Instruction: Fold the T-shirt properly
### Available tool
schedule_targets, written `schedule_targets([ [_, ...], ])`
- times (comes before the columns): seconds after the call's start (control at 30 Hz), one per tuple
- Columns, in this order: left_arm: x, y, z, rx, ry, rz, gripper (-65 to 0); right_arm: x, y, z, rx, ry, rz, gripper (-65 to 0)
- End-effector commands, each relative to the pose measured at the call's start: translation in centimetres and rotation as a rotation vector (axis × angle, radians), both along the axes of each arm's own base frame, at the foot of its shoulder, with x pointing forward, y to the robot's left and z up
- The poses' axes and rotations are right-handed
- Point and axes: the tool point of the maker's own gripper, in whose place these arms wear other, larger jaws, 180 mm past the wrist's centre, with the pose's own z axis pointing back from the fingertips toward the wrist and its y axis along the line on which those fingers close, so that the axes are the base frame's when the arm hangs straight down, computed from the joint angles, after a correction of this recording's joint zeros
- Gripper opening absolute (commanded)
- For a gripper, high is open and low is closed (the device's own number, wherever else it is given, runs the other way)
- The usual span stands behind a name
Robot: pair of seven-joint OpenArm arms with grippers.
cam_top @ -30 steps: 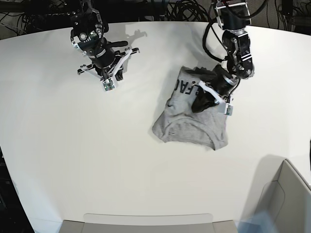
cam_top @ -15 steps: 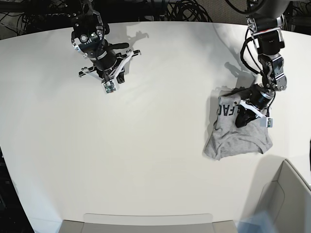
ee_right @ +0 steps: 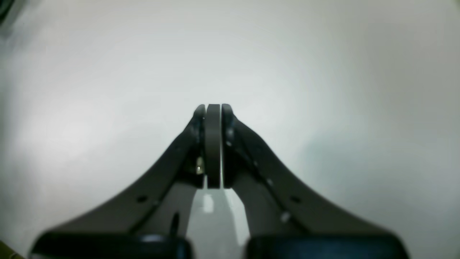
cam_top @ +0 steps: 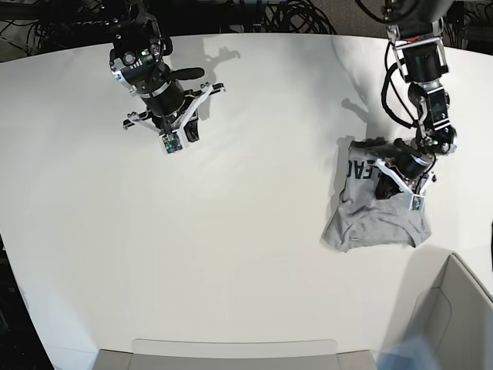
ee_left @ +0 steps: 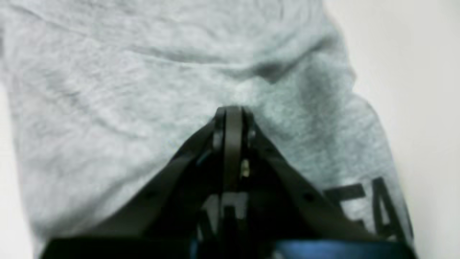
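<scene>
The heather-grey cotton T-shirt (cam_top: 375,216) with black block lettering lies folded into a compact bundle on the broad white table (cam_top: 231,254), over toward its right edge in the base view; the left gripper (ee_left: 233,112) presses down into the cloth with its jaws together, no fabric between them, the letters showing just beside it; well apart, at the far left of the table, the right gripper (ee_right: 213,108) hangs over bare tabletop, its jaws together with nothing between them.
</scene>
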Motion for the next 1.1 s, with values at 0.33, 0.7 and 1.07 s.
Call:
schedule_targets([
  [0.33, -3.1, 2.9, 15.3, 0.235, -0.277, 0.152, -65.0, 0.7, 0.7, 2.3, 0.034, -0.081, 0.010, -65.0],
  [0.7, -16.3, 2.7, 10.5, 0.266, -0.033, 0.269, -65.0, -7.1, 1.4, 0.8, 0.172, -0.117, -0.025, -65.0],
  [1.07, -26.6, 0.9, 6.1, 0.241, 0.213, 0.261, -65.0, -18.1, 1.5, -2.2, 0.195, 0.132, -0.065, -65.0],
])
